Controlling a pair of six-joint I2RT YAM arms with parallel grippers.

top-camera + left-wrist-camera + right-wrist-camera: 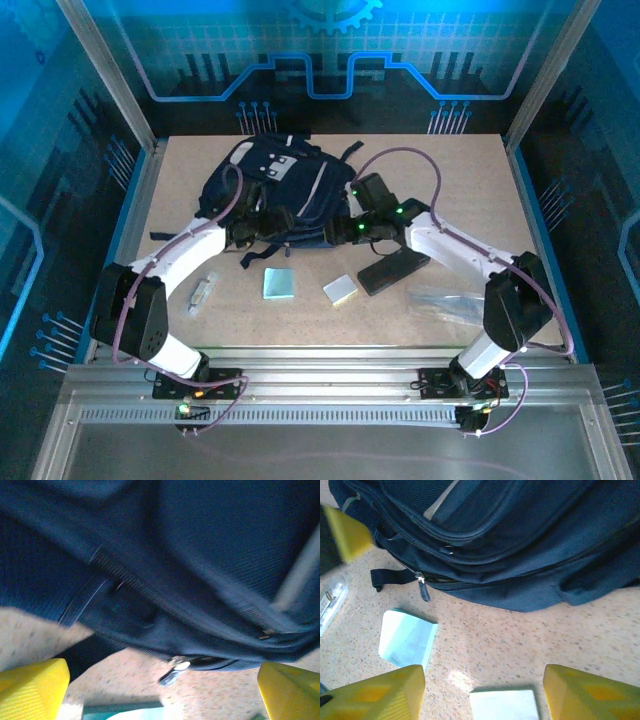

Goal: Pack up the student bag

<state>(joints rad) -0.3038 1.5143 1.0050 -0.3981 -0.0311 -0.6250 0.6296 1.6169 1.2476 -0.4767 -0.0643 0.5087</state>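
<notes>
Left wrist view: yellow fingers (32, 687) sit in the two lower corners, set wide apart with nothing between them. The left gripper (162, 682) is noted as released. The student bag (200, 555) is seen directly ahead at close range as dark navy fabric, blurred. A metal zip pull (175, 669) hangs from its lower seam over the speckled table (120, 680).

Right wrist view: the right gripper (485, 692) is likewise spread, jaws empty, above the table just short of the bag's near edge. A white pad (505, 705) is recorded on the table between its fingers. A pale blue square sheet (407, 639) lies flat to the left, apart from the bag. A black strap end (387, 576) protrudes from the bag beside the zip pull. A clear plastic item (330, 600) is noted at the far left edge; its contents cannot be made out.

Top view: the bag lies in the far half of the table, left of centre. Both grippers are at its near edge, the left toward the middle and the right at the right-hand corner. A black oblong pencil case (393, 270) lies under the right arm, near the white pad. Crumpled clear plastic (445, 300) is recorded further right.
</notes>
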